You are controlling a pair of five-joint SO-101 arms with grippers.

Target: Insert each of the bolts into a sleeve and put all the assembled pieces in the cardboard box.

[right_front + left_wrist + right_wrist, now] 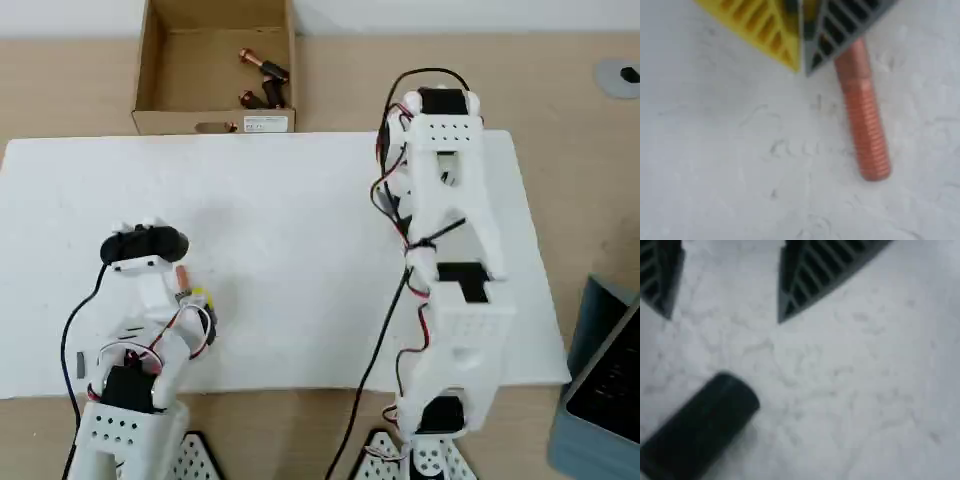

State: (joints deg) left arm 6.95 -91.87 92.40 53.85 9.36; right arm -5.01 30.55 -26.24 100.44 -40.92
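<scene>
Your copper threaded bolt [863,125] lies flat on the white mat's [300,250] left half, and a black sleeve [700,435] lies on its side. Just beyond the mat's far edge, the open cardboard box [150,75] holds assembled pieces [265,80].

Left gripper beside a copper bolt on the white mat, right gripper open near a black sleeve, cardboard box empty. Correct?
No, the cardboard box is not empty: the high view shows a few copper and dark pieces in it. The rest holds: left gripper beside the copper bolt, right gripper open near the black sleeve.
</scene>
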